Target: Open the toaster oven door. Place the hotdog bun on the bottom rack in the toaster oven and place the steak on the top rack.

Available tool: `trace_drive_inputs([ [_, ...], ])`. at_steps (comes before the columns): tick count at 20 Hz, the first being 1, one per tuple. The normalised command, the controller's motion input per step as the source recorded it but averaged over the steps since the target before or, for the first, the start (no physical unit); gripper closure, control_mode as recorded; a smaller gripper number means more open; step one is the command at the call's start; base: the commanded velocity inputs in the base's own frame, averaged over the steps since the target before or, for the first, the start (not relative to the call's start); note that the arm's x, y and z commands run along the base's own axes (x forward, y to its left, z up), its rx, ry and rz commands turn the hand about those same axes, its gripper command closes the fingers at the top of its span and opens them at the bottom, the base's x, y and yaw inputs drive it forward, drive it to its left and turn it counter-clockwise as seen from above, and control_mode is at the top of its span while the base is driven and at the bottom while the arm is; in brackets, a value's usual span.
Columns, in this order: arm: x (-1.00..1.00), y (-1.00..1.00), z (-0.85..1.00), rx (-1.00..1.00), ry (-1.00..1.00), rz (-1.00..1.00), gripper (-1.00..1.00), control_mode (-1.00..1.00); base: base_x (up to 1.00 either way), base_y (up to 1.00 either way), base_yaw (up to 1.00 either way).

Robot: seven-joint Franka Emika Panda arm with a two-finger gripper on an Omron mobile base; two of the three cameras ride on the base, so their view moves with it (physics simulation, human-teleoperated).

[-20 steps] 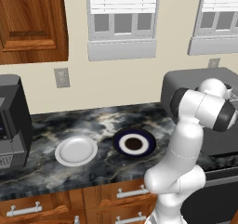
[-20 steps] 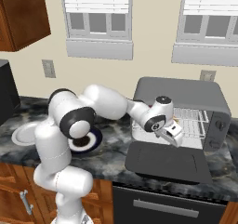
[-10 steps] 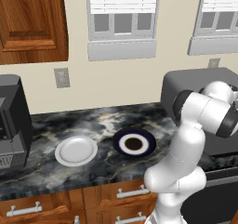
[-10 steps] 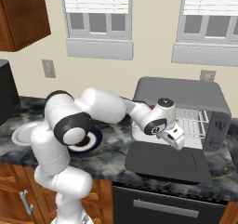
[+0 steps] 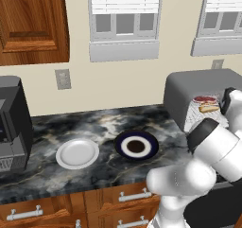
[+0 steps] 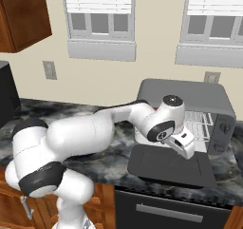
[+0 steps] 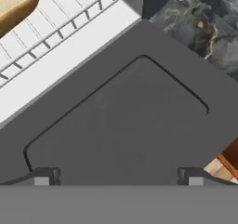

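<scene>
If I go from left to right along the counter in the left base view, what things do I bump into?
Black appliance → white plate → dark blue plate → grey toaster oven, with the steak and hotdog bun inside.

Toaster oven (image 6: 190, 94) shell looks like matte grey painted metal, no shine at all. The door (image 7: 125, 125) right under the gripper is the same flat dark grey, smooth. Bottom rack (image 7: 51, 28) just past it is thin silvery wire. Countertop (image 5: 104, 127) off to the side is glossy dark marbled stone, cabinets (image 5: 28, 23) polished reddish wood.
</scene>
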Motion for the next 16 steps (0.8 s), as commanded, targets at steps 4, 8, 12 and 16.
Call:
trace_drive_inputs([
  [4,-1.0,0.12,0.9,0.0,0.0,0.01,-1.0,-1.0,0.0,0.0,0.0],
  [8,-0.97,0.32,0.77,0.0,0.0,0.0,-1.0,-1.0,0.0,0.0,0.0],
  [12,-0.72,0.75,0.47,-0.06,0.0,0.01,-1.0,-1.0,0.0,0.0,0.0],
  [16,-0.3,0.99,0.34,-0.1,0.0,0.03,-1.0,-1.0,0.0,0.0,0.0],
])
